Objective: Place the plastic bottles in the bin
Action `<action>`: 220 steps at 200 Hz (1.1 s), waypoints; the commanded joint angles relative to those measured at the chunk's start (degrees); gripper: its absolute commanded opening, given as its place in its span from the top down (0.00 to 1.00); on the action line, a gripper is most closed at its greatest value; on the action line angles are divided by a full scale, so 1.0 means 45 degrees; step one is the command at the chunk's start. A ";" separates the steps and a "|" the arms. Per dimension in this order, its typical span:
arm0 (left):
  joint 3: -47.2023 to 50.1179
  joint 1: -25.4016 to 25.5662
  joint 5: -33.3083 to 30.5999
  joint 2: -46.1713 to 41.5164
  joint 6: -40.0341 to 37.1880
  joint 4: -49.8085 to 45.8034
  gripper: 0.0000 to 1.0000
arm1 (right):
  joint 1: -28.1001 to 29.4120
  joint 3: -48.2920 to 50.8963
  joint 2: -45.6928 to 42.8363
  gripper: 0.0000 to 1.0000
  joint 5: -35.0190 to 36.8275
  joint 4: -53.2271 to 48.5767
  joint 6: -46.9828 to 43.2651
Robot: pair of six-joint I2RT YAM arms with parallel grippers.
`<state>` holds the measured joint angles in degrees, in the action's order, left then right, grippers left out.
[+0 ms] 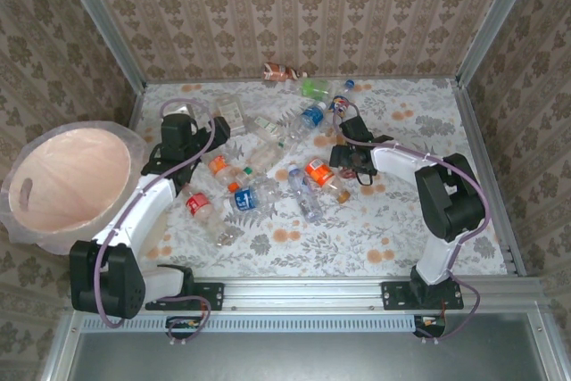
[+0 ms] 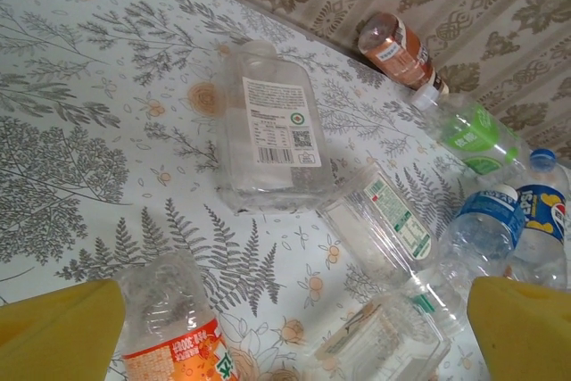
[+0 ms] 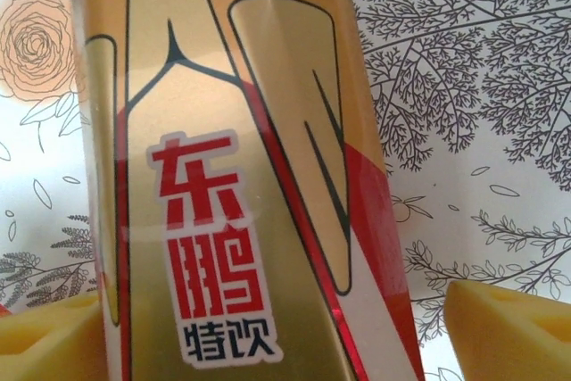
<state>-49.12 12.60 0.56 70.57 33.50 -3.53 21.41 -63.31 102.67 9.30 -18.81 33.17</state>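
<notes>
Gold-labelled bottle (image 3: 223, 176), cropped at both ends, between the right gripper (image 3: 281, 332) fingers, which stand parted with a gap on one side.
Left gripper (image 2: 290, 332) fingers spread wide over a half-seen orange-labelled bottle (image 2: 174, 336); further plastic bottles (image 1: 268, 162) litter the mid tabletop (image 1: 401, 229); the bin (image 1: 76, 176) sits at its left edge.
</notes>
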 commanded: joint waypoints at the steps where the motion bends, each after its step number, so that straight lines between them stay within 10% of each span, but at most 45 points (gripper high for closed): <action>1: -0.0190 -0.0046 0.0787 -0.0170 0.0326 -0.0172 0.00 | 0.0049 0.0127 -0.0107 0.18 0.0407 0.0209 -0.0366; 74: -0.1121 0.0645 0.2906 0.0308 0.0488 0.0256 0.00 | 0.0050 0.1572 -0.2897 0.34 0.0433 0.1778 -0.1542; 131: -0.2067 0.1620 0.6293 0.1193 0.0528 0.2404 0.00 | 0.0173 0.3482 -0.5787 0.36 -0.3799 0.6185 -0.1791; 220: -0.4099 0.4297 0.5521 0.2988 -0.0255 0.1554 0.00 | 0.1327 0.3449 -0.5410 0.36 -0.6149 0.8406 -0.1840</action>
<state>-64.38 30.20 25.71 82.17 34.02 4.71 26.06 -47.22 77.10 -15.05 14.90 25.80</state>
